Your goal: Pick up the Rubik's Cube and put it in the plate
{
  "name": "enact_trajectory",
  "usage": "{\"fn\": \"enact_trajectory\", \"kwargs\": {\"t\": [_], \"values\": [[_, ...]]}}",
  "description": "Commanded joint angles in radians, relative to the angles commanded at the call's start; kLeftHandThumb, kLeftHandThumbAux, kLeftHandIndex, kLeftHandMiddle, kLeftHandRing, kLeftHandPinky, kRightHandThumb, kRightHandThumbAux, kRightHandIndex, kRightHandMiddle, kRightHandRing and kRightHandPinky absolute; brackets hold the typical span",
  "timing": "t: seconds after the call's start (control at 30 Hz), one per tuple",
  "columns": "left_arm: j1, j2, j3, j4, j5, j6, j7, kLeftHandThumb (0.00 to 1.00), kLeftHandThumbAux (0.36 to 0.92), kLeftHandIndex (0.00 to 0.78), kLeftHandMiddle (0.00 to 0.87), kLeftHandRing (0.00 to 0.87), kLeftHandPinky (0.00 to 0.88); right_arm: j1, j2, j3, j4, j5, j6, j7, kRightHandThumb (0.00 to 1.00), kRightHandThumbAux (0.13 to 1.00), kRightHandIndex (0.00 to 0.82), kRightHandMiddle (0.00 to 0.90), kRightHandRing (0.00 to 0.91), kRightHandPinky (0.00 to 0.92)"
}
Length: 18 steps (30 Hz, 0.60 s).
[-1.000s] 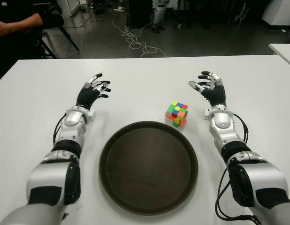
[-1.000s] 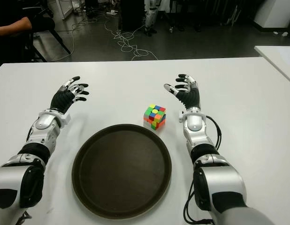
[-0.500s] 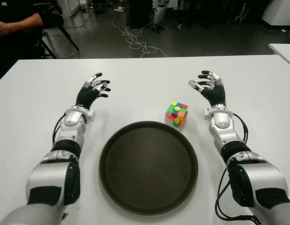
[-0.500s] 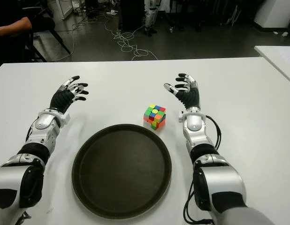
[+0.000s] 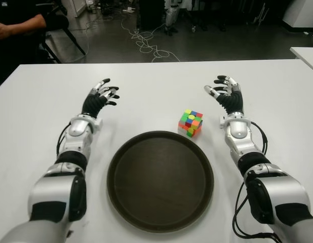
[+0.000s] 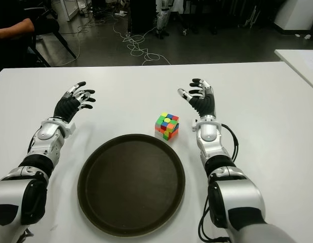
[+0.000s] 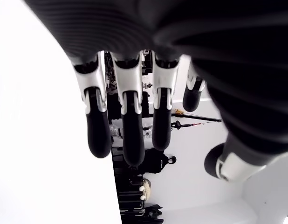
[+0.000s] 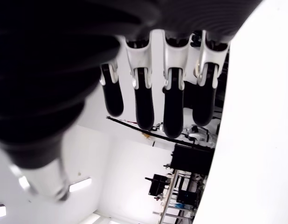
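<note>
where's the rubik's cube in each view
Left eye view: the cube sits right of centre, at the far right rim of the plate.
Right eye view: near the centre, at the same rim.
Left wrist view: not in it.
Right wrist view: not in it.
Shared landmark: the plate; the right hand shows to the cube's right.

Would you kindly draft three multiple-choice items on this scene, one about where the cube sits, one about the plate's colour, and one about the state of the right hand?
1. Where is the cube?
A. On the white table, just beyond the plate's far right rim
B. Inside the plate
C. In the left hand

2. What colour is the plate?
A. White
B. Dark brown
C. Bright red

3. What is the right hand doing?
A. Gripping the cube
B. Open, holding nothing
C. Pressing on the plate

Answers: 1 A, the cube stands on bare table by the rim; 2 B, the round plate is dark brown; 3 B, its fingers are spread, apart from the cube.
</note>
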Motion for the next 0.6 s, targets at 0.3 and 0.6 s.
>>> {"fn": "enact_trajectory", "kwargs": {"t": [0.3, 0.6], "values": [[0.002, 0.002, 0.001, -0.003, -0.003, 0.002, -0.006, 0.386, 0.625, 0.114, 0.294, 0.365, 0.435, 0.008, -0.032, 0.122, 0.004, -0.176, -0.077, -0.208, 0.193, 0.611, 0.14, 0.224, 0.271, 0.31], [0.013, 0.0, 0.002, -0.012, -0.006, 0.003, -0.011, 0.386, 0.621, 0.112, 0.295, 0.369, 0.443, -0.026, -0.057, 0.298, 0.018, -0.405, -0.039, -0.461, 0.056, 0.567, 0.011, 0.026, 0.036, 0.058]]}}
